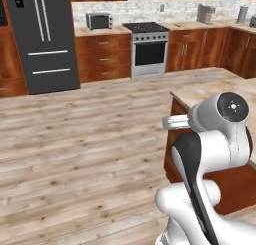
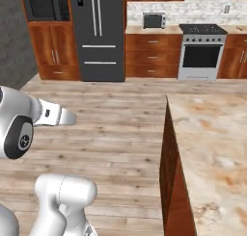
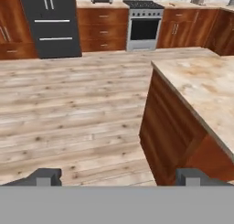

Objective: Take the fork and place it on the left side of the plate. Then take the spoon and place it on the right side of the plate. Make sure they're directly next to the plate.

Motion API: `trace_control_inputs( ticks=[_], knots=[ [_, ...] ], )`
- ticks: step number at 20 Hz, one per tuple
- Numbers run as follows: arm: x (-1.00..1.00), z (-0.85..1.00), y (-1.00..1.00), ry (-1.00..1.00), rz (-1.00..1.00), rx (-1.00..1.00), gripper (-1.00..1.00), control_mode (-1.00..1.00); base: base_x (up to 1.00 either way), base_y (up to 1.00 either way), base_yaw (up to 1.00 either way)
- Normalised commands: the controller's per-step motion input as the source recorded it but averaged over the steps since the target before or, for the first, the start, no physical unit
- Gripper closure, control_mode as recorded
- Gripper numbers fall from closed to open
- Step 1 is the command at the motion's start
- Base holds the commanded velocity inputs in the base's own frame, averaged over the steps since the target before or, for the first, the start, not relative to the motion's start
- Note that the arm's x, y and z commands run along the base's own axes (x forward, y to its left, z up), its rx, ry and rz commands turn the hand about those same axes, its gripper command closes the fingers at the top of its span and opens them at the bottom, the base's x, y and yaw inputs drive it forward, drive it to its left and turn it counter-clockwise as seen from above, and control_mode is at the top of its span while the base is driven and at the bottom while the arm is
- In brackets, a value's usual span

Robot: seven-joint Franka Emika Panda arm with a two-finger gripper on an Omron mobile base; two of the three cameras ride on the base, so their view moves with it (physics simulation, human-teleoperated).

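Marbled beige worktop (image 3: 205, 86) lies at two o'clock of the gripper (image 3: 119, 176), whose jaws stand wide apart, holding nothing.

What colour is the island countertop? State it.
Mottled beige stone with orange-brown patches on the countertop, clearest in the right base view.

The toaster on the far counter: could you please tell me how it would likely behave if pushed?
The toaster looks boxy, low and flat-bottomed, so it would probably slide rather than roll or tip. Its grey, metal-looking shell suggests it is stiff and fairly heavy for its size.
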Motion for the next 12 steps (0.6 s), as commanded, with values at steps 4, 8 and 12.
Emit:
trace_control_inputs(
  ticks=[4,8,12],
  knots=[
    [0.0,0.0,0.0,0.0,0.0,0.0,-1.0,1.0,1.0,0.67,-0.28],
    [0.0,0.0,0.0,0.0,0.0,0.0,-1.0,1.0,1.0,0.55,-0.32],
    [0.0,0.0,0.0,0.0,0.0,0.0,-1.0,1.0,1.0,0.43,-0.34]
  ],
)
